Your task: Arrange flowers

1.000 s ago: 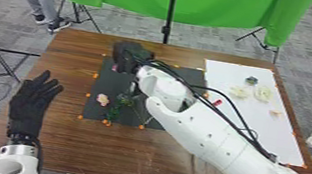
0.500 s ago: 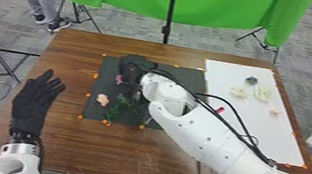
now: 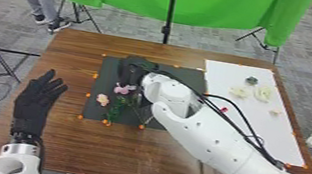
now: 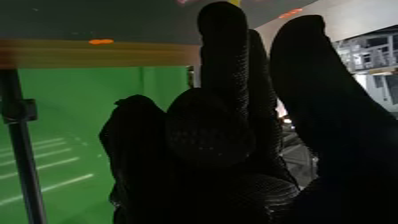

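The right hand in its black glove is hovering over the rectangular black mat with a pale pink flower at its fingers, and whether it is gripping anything, I cannot tell. A rounded pink flower and a green leafy sprig are lying on the mat, while cream-white flowers are sitting on the white rectangular sheet. At the brown wooden table's left side, the black-gloved left hand is holding its fingers straight.

Head view evenly bright; right wrist view dimmer, pale streaks of light on green cloth
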